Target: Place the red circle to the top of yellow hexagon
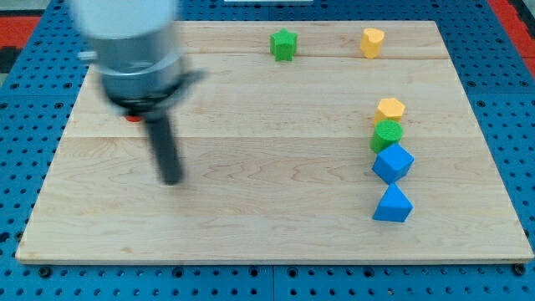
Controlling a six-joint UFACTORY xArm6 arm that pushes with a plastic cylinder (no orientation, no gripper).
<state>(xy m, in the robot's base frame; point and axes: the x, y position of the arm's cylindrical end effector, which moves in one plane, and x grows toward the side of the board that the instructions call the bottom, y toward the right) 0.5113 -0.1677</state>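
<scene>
The yellow hexagon [390, 109] lies at the view's right, at the head of a column of blocks. The red circle [132, 116] is almost wholly hidden behind the arm at the view's left; only a thin red sliver shows. My tip [171, 178] rests on the wooden board [251, 209] at the left, just below and right of that red sliver, far left of the yellow hexagon. The arm is motion-blurred.
Below the yellow hexagon sit a green circle [387, 134], a blue cube [392, 163] and a blue triangle [393, 205]. A green star [283, 44] and a yellow heart [373, 41] lie near the view's top. Blue pegboard surrounds the board.
</scene>
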